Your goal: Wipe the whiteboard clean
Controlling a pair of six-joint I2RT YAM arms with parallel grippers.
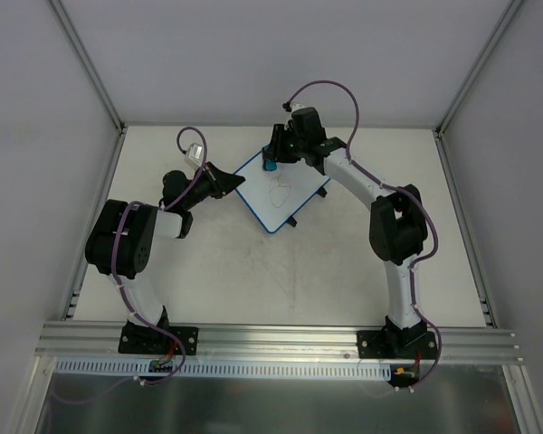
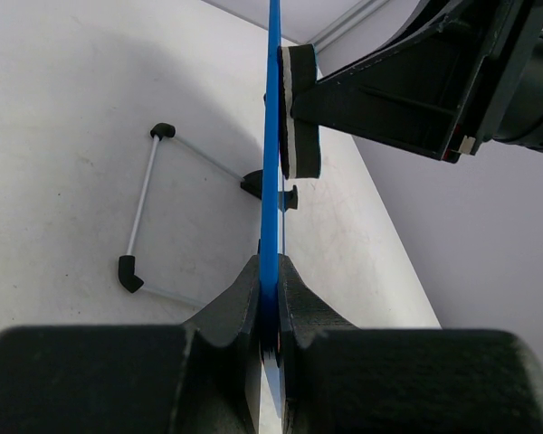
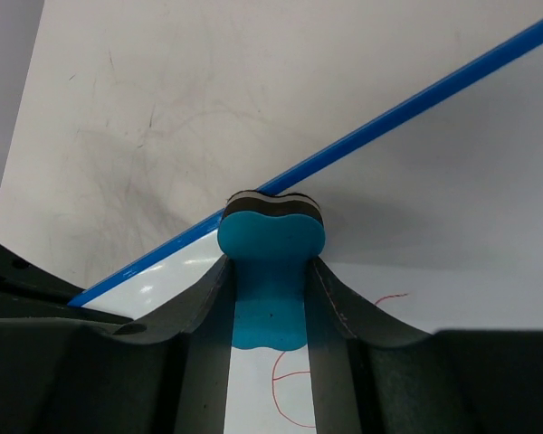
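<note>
Right wrist | right pincer (image 3: pixel 271 264) clamps waisted blue eraser (image 3: pixel 271 237) | left pincer (image 2: pixel 270 282) clamps smooth whiteboard (image 3: pixel 489 226) rim

whiteboard (image 1: pixel 282 192) face: glossy white, smooth, throws reflections. rim (image 3: pixel 416 100): smooth blue plastic, slight sheen. eraser (image 3: pixel 271 240): blue plastic body, smooth, semi-matt, with a dark felt-like layer (image 3: pixel 271 201) on the wiping side. jaws on both arms: black plastic, matt, faintly grainy. table (image 1: pixel 253 280): matt white, scuffed with grey marks and fine scratches. stand rod (image 2: pixel 145 199) under the board: thin bright metal, black rubbery end caps. rail (image 1: pixel 271 339) at near edge: brushed aluminium.
</note>
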